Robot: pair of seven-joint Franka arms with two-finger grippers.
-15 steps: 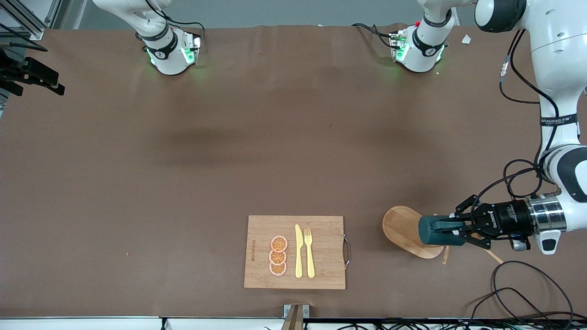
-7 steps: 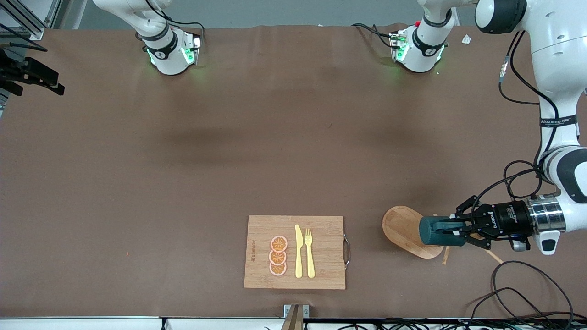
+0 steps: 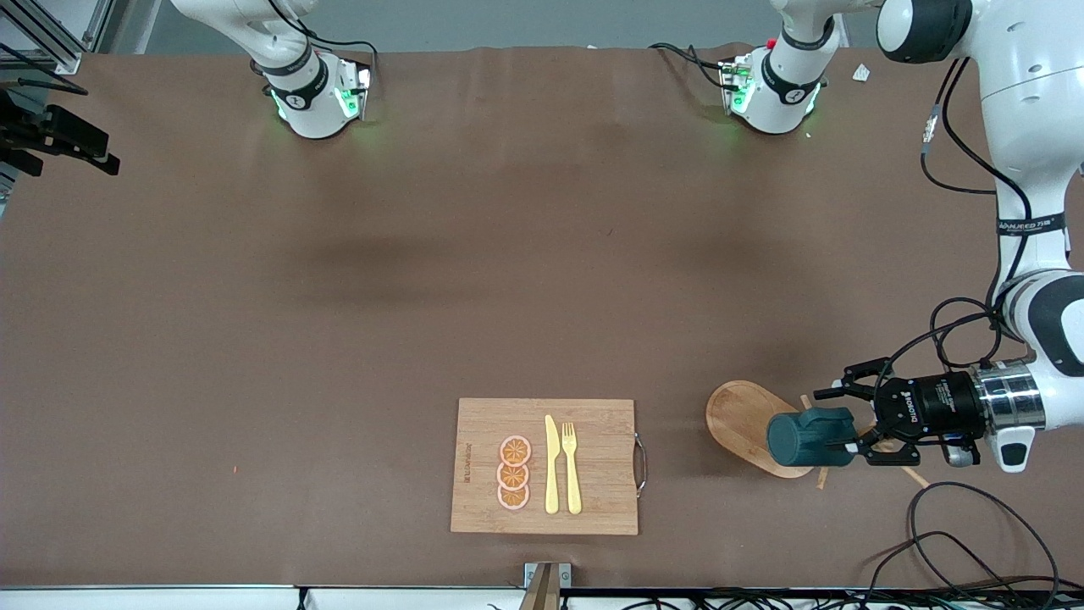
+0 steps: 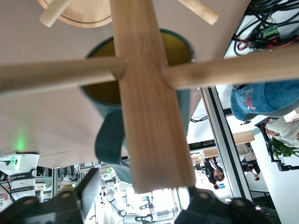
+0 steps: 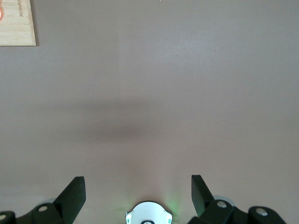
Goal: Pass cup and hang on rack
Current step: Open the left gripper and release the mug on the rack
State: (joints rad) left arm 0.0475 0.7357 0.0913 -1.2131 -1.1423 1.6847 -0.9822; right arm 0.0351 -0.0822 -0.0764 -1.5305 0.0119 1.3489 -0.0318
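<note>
The dark teal cup [image 3: 809, 439] hangs on its side on the light wooden rack [image 3: 745, 419], over the rack's oval base, near the left arm's end of the table. In the left wrist view the cup [image 4: 105, 140] shows its yellow inside against the rack's thick post [image 4: 149, 93], between thin pegs, with its handle beside the post. My left gripper [image 3: 834, 421] is open, its fingers spread on either side of the cup and apart from it; it also shows in the left wrist view [image 4: 142, 198]. My right gripper [image 5: 138, 193] is open and empty above bare table.
A rectangular cutting board [image 3: 593, 500] with orange slices, a yellow knife and a fork lies near the front edge, mid-table; its corner shows in the right wrist view [image 5: 16, 23]. Loose black cables [image 3: 957, 542] lie near the left arm's gripper.
My left gripper has opened and let go of the cup. The cup has dropped slightly and now hangs on the rack. The right arm has not moved.
</note>
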